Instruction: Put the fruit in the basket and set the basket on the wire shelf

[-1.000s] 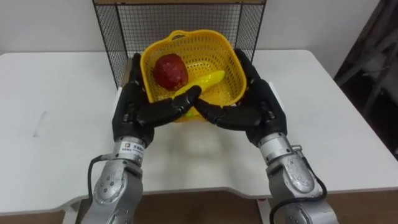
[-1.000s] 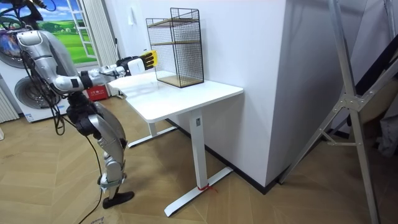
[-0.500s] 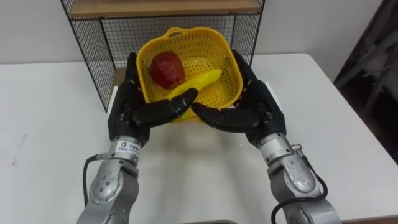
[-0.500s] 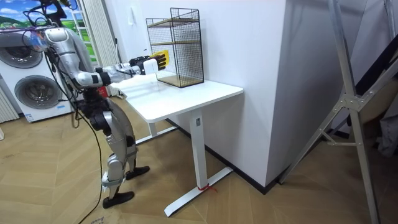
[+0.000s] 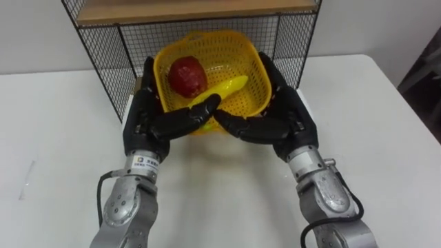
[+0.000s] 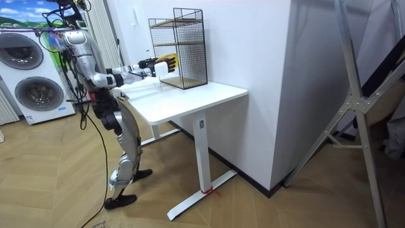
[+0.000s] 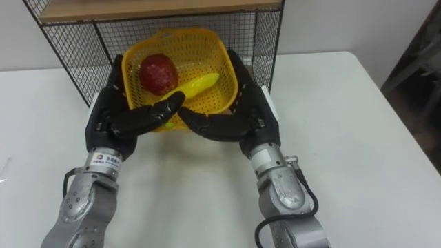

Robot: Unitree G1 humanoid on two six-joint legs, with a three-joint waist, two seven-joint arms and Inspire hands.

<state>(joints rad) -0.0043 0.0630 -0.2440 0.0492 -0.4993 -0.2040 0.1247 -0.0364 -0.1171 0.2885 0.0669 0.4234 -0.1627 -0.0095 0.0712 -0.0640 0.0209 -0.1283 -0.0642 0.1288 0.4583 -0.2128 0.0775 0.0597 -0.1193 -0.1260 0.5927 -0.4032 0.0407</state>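
Note:
A yellow mesh basket (image 5: 242, 103) is carried between my two hands well above the white table (image 5: 358, 131). It holds a dark red fruit (image 5: 187, 76) and a yellow banana (image 5: 225, 90). My left hand (image 5: 147, 117) presses its left side with straight fingers, and my right hand (image 5: 288, 116) does the same on the right. Both thumbs reach across the near rim. The basket's far side sits at the open front of the black wire shelf (image 5: 105, 63), under its wooden board (image 5: 193, 10). In the room view the basket (image 6: 168, 61) is at the shelf (image 6: 181, 47).
The shelf stands at the table's back edge against a white wall. Bare tabletop (image 7: 344, 138) spreads to both sides. In the room view I stand at the table's (image 6: 190, 95) end, with washing machines (image 6: 35, 88) behind me.
I have stepped up to the table, and the basket has travelled forward to the shelf's front. Both hands keep the same hold on it.

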